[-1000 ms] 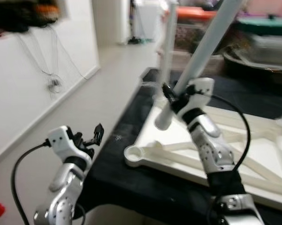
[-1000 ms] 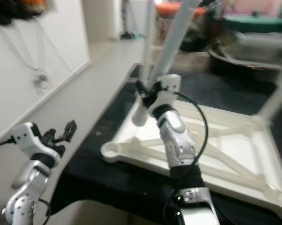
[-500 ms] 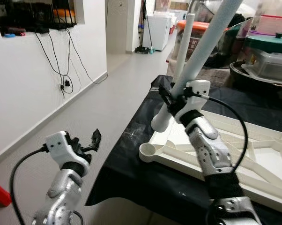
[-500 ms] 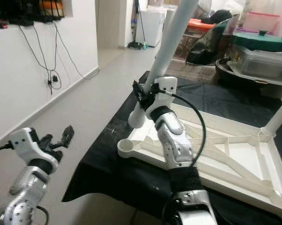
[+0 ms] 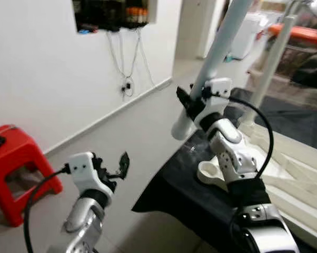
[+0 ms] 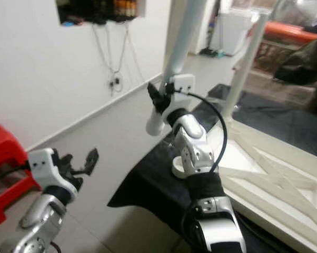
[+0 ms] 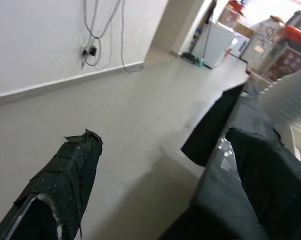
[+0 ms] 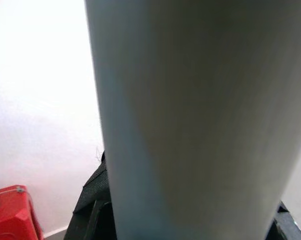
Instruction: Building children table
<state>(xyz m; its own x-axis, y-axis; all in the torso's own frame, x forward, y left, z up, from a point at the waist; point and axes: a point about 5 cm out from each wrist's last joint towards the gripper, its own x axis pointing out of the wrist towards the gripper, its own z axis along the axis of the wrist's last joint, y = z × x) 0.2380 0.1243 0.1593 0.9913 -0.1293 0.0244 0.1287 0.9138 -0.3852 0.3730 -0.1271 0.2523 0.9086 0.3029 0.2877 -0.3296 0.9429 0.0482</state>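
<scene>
Pale grey floor tiles (image 5: 148, 121) ran along a white wall (image 5: 42, 63) with dangling black cables (image 5: 128, 58) and a dark recessed shelf (image 5: 114, 11). Beside the right arm stood a low surface draped in black cloth (image 5: 200, 195), carrying an upturned white plastic children's table top with ribbed underside (image 6: 264, 168).

The right gripper (image 5: 192, 103) was raised above the cloth's near corner, its black fingers clamped around a long white cylindrical table leg (image 5: 221, 42). The leg was tilted, its lower end (image 5: 179, 128) hanging just below the gripper, clear of the round corner socket (image 5: 211, 171) of the table top beneath it. A second white leg (image 5: 271, 60) stood upright on the table top's far side, beyond the gripper.

The left gripper (image 5: 116, 166) was held high over the floor, well apart from the cloth, fingers (image 7: 70, 175) spread apart and holding nothing. A red plastic stool (image 5: 13, 168) stood by the wall, outboard of the left gripper.
</scene>
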